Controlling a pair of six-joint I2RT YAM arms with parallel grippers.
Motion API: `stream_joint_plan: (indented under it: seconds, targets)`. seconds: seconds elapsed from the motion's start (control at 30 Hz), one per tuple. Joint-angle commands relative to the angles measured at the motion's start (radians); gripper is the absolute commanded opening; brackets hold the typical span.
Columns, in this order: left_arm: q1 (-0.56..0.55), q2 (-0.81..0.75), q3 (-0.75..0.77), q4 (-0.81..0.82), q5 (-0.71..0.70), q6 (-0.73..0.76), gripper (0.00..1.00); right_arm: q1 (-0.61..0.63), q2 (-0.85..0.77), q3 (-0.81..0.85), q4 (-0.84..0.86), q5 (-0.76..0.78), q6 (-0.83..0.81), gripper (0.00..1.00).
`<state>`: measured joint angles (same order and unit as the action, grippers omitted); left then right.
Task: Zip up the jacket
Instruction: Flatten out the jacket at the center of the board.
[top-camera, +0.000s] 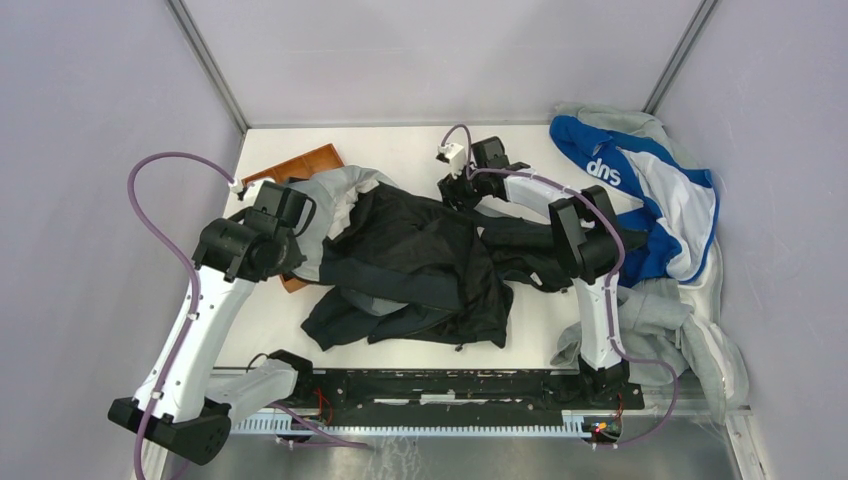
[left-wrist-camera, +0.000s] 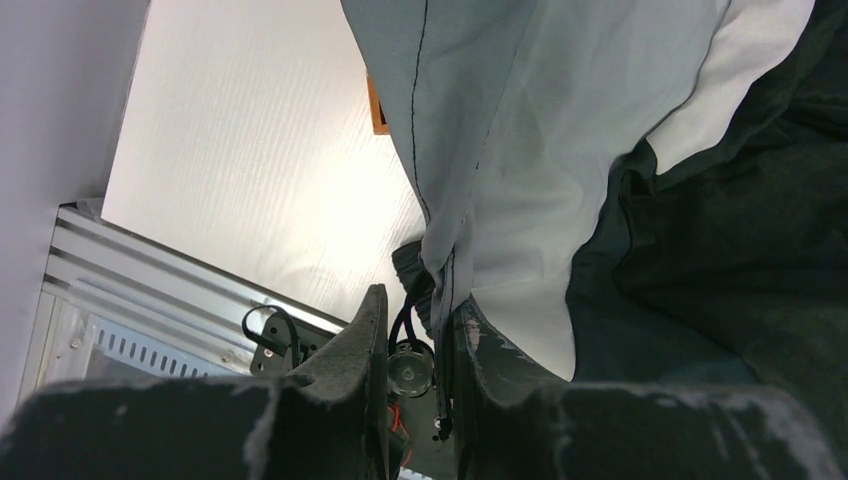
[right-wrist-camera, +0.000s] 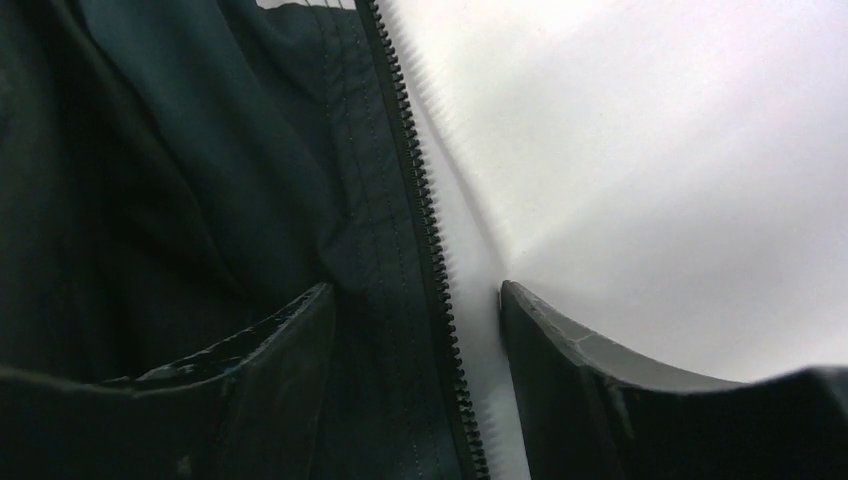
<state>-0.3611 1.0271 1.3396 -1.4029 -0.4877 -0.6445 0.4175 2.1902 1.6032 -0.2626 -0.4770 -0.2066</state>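
Grey fading to black, the jacket (top-camera: 410, 265) lies crumpled and unzipped across the middle of the white table (top-camera: 400, 150). Its pale collar end is toward the left arm and its dark body spreads toward the right arm.

The left gripper (left-wrist-camera: 420, 300) sits at the jacket's light grey end, on the left side of the table. Seen from its wrist, its two fingers (left-wrist-camera: 355, 350) are drawn close together and pinch a stitched grey edge of the jacket. The cloth hangs up and away from the pinch, with dark lining to its right.

The right gripper (right-wrist-camera: 415, 300) reaches to the far side of the jacket, at the dark cloth's upper edge. Seen from its wrist, its jaws stand spread apart. A run of the zipper (right-wrist-camera: 425, 220), with its black teeth bordering dark fabric, passes between them over the white table. The left finger lies against the dark cloth. The right finger is over bare table, clear of the teeth. Nothing is gripped there.

A brown wooden tray pokes out from under the grey end, near the left arm. A blue-and-white garment (top-camera: 640, 190) with white lettering and a grey sweatshirt (top-camera: 690, 340) are heaped along the right side of the table, beside the right arm.
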Motion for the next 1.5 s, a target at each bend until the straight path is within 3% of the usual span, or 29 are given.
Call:
stream_joint_plan:
  seconds: [0.0, 0.13, 0.27, 0.5, 0.7, 0.9, 1.2, 1.47]
  targets:
    - [0.005, -0.014, 0.0, 0.06, -0.022, 0.039, 0.02, 0.026, 0.025, 0.041, -0.018, 0.015, -0.008, 0.6]
    - [0.006, -0.031, 0.001, 0.084, -0.003, 0.053, 0.02, 0.018, -0.005, 0.057, -0.015, -0.027, -0.026, 0.21]
    - [0.005, -0.062, 0.001, 0.135, 0.039, 0.083, 0.02, -0.036, -0.102, 0.117, 0.007, -0.104, -0.012, 0.01]
    - [0.006, -0.124, 0.006, 0.354, 0.134, 0.206, 0.02, -0.13, -0.296, 0.235, 0.055, -0.235, 0.021, 0.0]
    - [0.006, -0.089, 0.087, 0.624, 0.156, 0.334, 0.02, -0.176, -0.394, 0.388, 0.102, -0.203, 0.022, 0.0]
    - [0.006, 0.089, 0.341, 0.855, 0.185, 0.461, 0.02, -0.189, -0.457, 0.561, 0.187, -0.12, 0.017, 0.0]
    - [0.005, 0.402, 0.842, 1.058, 0.294, 0.499, 0.02, -0.189, -0.57, 0.596, 0.313, 0.054, 0.006, 0.0]
    - [0.007, 0.43, 0.91, 1.245, 0.33, 0.416, 0.02, -0.19, -0.608, 0.637, 0.345, 0.177, -0.025, 0.0]
